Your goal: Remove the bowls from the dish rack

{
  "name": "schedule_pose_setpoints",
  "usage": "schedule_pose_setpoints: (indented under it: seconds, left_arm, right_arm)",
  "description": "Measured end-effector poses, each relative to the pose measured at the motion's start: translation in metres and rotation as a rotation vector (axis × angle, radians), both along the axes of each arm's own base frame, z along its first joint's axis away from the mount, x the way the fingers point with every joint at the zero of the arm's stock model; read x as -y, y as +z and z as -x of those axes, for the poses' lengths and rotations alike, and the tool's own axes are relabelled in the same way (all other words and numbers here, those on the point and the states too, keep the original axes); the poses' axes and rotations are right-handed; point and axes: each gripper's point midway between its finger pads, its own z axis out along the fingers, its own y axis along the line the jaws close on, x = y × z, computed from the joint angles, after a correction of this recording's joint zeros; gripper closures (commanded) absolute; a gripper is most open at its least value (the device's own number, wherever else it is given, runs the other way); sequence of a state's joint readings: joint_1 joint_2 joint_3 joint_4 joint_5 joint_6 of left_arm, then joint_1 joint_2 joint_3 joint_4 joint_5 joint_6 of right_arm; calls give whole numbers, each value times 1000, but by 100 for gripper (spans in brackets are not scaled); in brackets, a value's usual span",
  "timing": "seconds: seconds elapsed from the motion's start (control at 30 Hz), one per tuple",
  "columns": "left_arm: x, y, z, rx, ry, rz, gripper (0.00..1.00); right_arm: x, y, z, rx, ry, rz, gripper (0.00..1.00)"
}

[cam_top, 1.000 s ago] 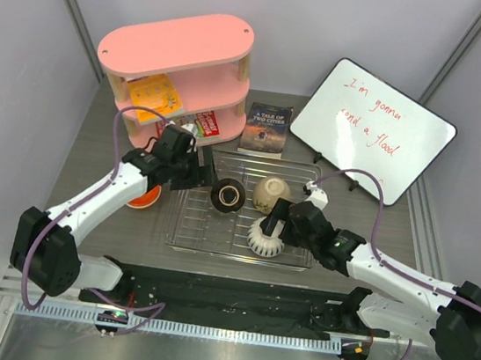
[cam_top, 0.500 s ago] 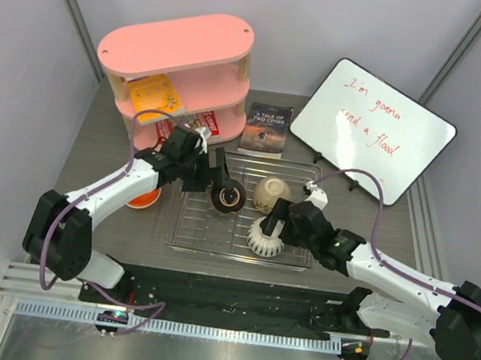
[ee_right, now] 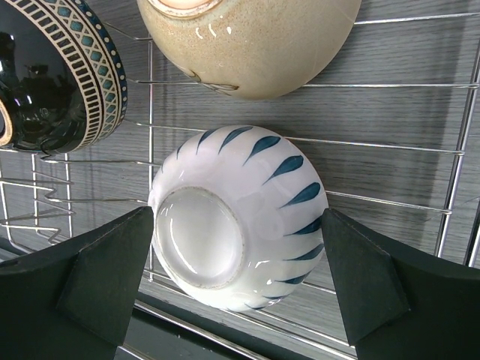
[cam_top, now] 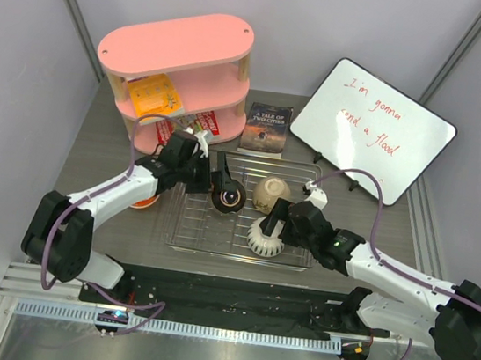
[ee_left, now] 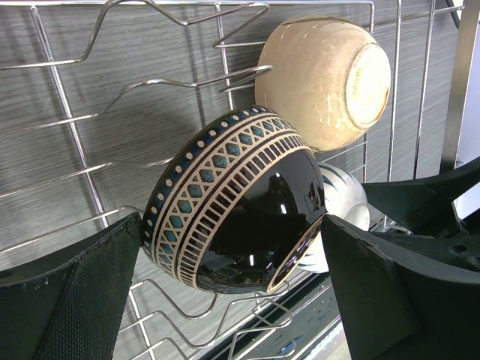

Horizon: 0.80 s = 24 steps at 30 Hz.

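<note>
While three bowls lie in the low silver wire dish rack [cam_top: 185,229], set mid-way along the grey wood-grain worktop [cam_top: 93,156] toward its near edge, unloading is judged incomplete. The glossy black bowl with a cream-and-blue patterned band [ee_left: 240,217] stands tipped on its side among the wires at the rack's far left. A speckled beige bowl [ee_left: 319,79] lies just beside it at the rack's far edge, foot turned outward. A smooth white bowl with blue streaks [ee_right: 236,217] rests foot-up toward the rack's near edge. One glossy orange bowl [cam_top: 142,199] sits on the worktop just outside the rack's left edge, partly hidden by the left arm.

Handling assessment: all appear to be glazed ceramic, so rigid, slippery and liable to chip against the wire or each other. The black bowl is best taken across its body, rim side to foot side, and lifted clear of the wires before travel.

Left gripper [ee_left: 229,247]: fingers spread wide, one at the rim and one at the foot of the black bowl, not clamped; contact cannot be confirmed.

Right gripper [ee_right: 238,225]: fingers apart, one at each side of the white bowl, at or against its wall. Whether they press cannot be told.
</note>
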<state>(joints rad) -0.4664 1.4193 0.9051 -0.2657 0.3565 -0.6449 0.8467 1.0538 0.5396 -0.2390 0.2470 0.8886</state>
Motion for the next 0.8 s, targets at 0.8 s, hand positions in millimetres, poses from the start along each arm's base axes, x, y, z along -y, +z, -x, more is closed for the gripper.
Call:
schedule_pose_setpoints:
  seconds: [0.8]
  left_arm:
    - [2,-7,-1,66,-40,114,0]
  right_arm:
    - [1,-6,0,-4,-1,-1,0]
